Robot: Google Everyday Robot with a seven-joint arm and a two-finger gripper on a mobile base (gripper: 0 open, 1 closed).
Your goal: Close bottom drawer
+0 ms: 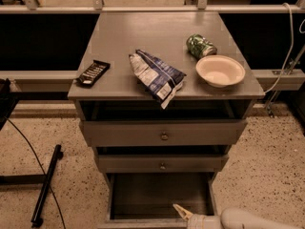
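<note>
the bottom drawer (143,197) stands pulled out at the foot of the grey cabinet, below the tabletop's (124,42) front edge, with its dark inner floor open to view. it juts toward the camera, past the two drawer fronts above it. its front panel lies along the lower edge of the view, with its long axis running left to right, parallel to the tabletop's front edge.

the hand (189,217) is pale and comes in from the lower right. it sits at the right part of the drawer's front panel and reaches a little over the drawer's floor. whether it touches the panel cannot be told, and much of it is cut off below, so i cannot tell whether it is wide or narrow.

above, the middle drawer (190,163) and the top drawer (205,133) each show a small round knob at the centre and a dark gap over the front.

on the tabletop, a black flat packet (93,73) lies at the front left corner and a chip bag (157,78) overhangs the front edge near the middle. a pale bowl (220,71) sits toward the front right corner, with a green can (200,46) on its side just behind it.

speckled floor (267,166) lies open on both sides of the cabinet. a black bar (46,185) lies on it to the left, well apart from the drawer.
</note>
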